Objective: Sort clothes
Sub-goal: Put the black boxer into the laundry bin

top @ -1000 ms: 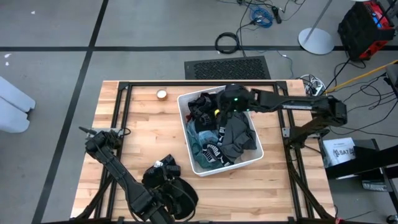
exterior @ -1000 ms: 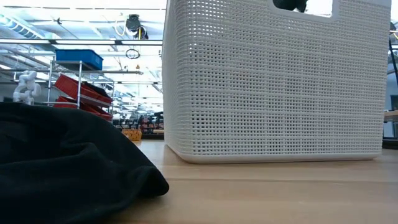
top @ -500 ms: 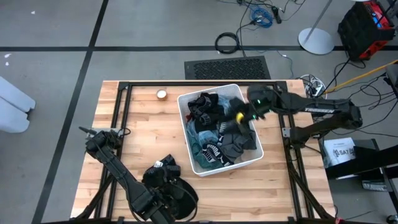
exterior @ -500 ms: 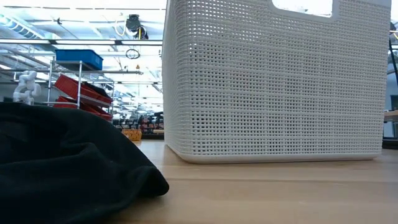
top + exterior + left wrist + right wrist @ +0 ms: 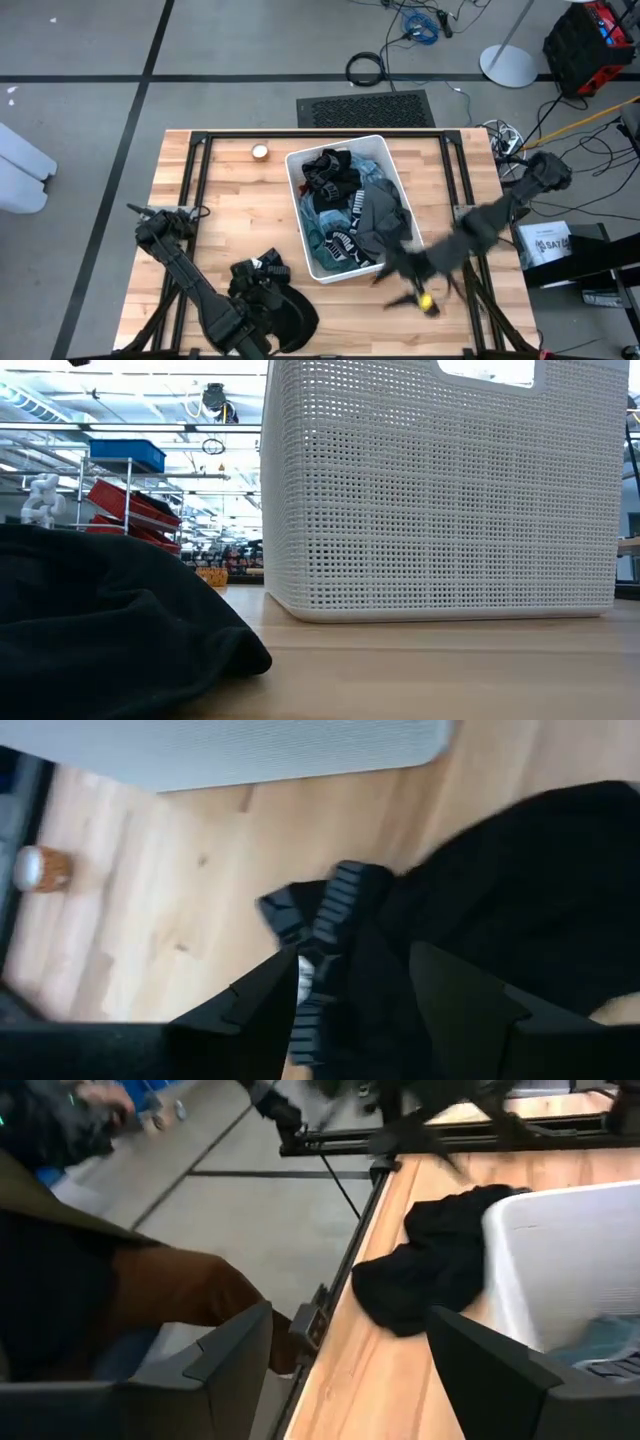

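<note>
Clothes point(image 5: 352, 212) fill the white bin point(image 5: 398, 262) in the middle of the counter point(image 5: 220, 225): black pieces toward the far end, a dark grey garment draped to one side, teal-grey stripes and a white-patterned piece deeper in, all so tangled from above that I can't separate one garment from the next. The right claw point(image 5: 425, 298) is off the bin's near corner, high over the counter's front edge, smeared by motion in the high view; its two dark fingers point(image 5: 235, 1342) stand wide apart in its own wrist view with nothing between them, and a yellowish spot shows at its tip that I can't identify. Ahead of that claw, across the counter, lies a black garment point(image 5: 430, 1265) heaped beside the bin wall, and beyond the counter's edge a person's brown trouser leg point(image 5: 170, 1295) and dark jacket show, cut off by the frame. The left claw point(image 5: 262, 285) sits at the counter's near edge, right above that same black heap; its fingers point(image 5: 262, 1005) are spread open, and between them lies a ribbed dark cuff or sock point(image 5: 335, 915) on the black cloth, though whether the fingers touch it I can't tell. Well beyond the left claw, near the counter's far edge, sits a small round object point(image 5: 260, 151), too small to make out. From counter height the black heap point(image 5: 110, 625) fills the foreground beside the bin's mesh wall point(image 5: 440, 490), which hides everything inside.
</note>
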Tool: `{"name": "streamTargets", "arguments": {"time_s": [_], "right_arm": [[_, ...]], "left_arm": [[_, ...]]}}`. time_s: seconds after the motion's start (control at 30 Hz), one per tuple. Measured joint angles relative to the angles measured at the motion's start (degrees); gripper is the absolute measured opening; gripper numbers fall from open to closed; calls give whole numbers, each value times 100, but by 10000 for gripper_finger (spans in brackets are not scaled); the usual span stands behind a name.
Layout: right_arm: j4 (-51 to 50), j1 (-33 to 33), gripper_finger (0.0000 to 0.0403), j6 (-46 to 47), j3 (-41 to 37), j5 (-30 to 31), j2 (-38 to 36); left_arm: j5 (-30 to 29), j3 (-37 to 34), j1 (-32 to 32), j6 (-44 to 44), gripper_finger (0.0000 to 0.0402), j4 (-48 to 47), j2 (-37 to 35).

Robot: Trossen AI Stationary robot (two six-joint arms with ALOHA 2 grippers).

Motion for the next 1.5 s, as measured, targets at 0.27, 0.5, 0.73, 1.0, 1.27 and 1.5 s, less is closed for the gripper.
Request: {"name": "streamTargets", "arguments": {"time_s": [0.27, 0.5, 0.73, 1.0, 1.27, 1.5], "right_arm": [[1305, 1803, 254, 148, 2, 1847, 1365], [2721, 2321, 254, 415, 2, 2192, 2554], [2638, 2332, 254, 1077, 2, 2182, 2885], [2628, 2365, 254, 1173, 2, 2059, 2902], [2601, 2365, 254, 1179, 4, 2059, 2902], [2577, 2365, 254, 1177, 4, 2059, 2902]], "left_arm": [[412, -918, 845, 989, 203, 512, -864], [1520, -3084, 1403, 989, 203, 2261, -2437], [2694, -4831, 1433, -1319, 203, 2670, -3456], [2839, -5629, 1433, -1525, 203, 3439, -3904], [2873, -6293, 1433, -1047, 203, 4408, -4008], [3169, -6570, 1442, -739, 202, 5396, -4028]]}}
